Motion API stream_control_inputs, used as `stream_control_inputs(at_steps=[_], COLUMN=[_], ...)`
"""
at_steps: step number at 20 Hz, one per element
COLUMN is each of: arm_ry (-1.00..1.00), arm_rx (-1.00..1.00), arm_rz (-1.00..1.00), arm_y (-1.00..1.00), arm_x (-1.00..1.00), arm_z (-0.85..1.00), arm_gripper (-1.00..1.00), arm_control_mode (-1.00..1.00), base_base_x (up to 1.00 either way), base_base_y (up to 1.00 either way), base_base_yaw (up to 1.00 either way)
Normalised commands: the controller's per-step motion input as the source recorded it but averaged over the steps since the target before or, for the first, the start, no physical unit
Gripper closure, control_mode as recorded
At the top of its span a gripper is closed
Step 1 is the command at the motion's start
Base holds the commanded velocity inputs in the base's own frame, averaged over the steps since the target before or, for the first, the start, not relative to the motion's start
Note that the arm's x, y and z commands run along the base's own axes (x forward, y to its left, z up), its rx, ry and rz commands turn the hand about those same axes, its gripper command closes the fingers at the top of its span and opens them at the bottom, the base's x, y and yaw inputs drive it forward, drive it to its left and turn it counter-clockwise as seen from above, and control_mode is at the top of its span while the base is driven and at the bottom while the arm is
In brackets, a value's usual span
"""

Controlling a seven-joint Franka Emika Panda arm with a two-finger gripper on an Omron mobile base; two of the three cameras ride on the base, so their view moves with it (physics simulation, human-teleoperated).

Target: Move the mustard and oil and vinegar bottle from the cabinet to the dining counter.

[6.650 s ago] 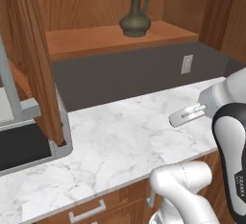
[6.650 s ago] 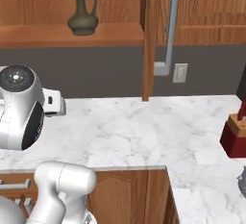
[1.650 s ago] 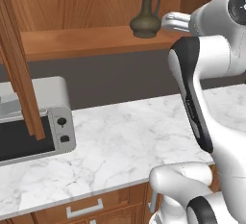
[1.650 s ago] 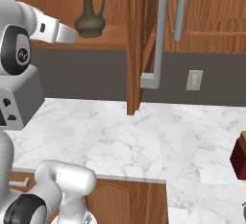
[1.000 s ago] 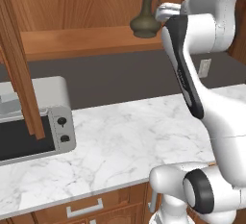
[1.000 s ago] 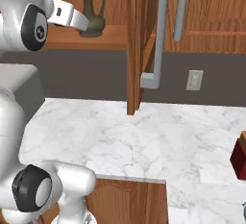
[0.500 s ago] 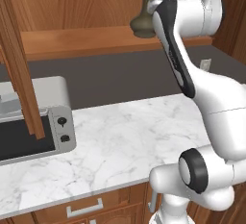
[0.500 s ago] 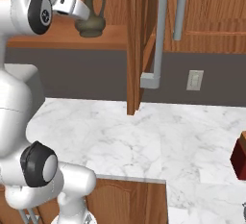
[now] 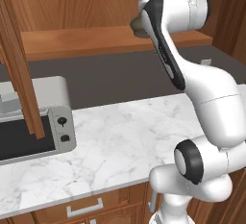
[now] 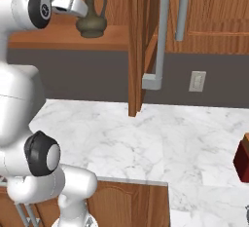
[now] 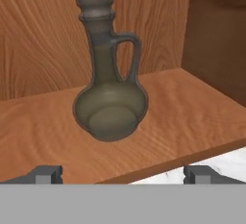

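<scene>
1. One oil and vinegar bottle (image 11: 109, 98) stands upright on the wooden shelf (image 11: 192, 107) of the cabinet (image 10: 214, 11), well back from the shelf's front edge, its corked neck up and its small handle turned to the right in the hand view.
2. Both dark fingertips (image 11: 44, 174) of the pincer (image 11: 124, 175) rise at the bottom of the hand view, spread wide apart and released, holding nothing.
3. Between those tips and farther in sits the flask; the pincer is at the shelf's front edge and apart from the glass.
4. From the right base view the pincer (image 10: 78, 9) reaches just beside the bottle's neck, level with its upper half.
5. Below the shelf lies the marble table (image 9: 120, 141), with a toaster oven (image 9: 33, 122) at its left end.
</scene>
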Motion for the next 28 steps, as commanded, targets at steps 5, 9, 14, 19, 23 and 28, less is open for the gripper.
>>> stream_control_inputs(at_steps=[5,9,14,19,23,28], arm_ry=[0.0,0.0,0.0,0.0,0.0,0.0], arm_rx=[0.0,0.0,0.0,0.0,-0.01,-0.01], arm_rz=[0.0,0.0,0.0,0.0,0.0,0.0], arm_y=[0.03,0.08,0.07,0.0,-0.04,-0.02], arm_x=[0.23,0.09,0.07,0.18,0.18,0.19], arm_z=[0.0,0.0,-0.01,0.0,-0.01,0.0], arm_gripper=[-1.0,-1.0,-1.0,-1.0,-1.0,-1.0], arm_control_mode=[-1.0,-1.0,-1.0,-1.0,-1.0,-1.0], base_base_x=[0.0,0.0,0.0,0.0,0.0,0.0], base_base_y=[0.0,0.0,0.0,0.0,0.0,0.0], base_base_yaw=[0.0,0.0,0.0,0.0,0.0,0.0])
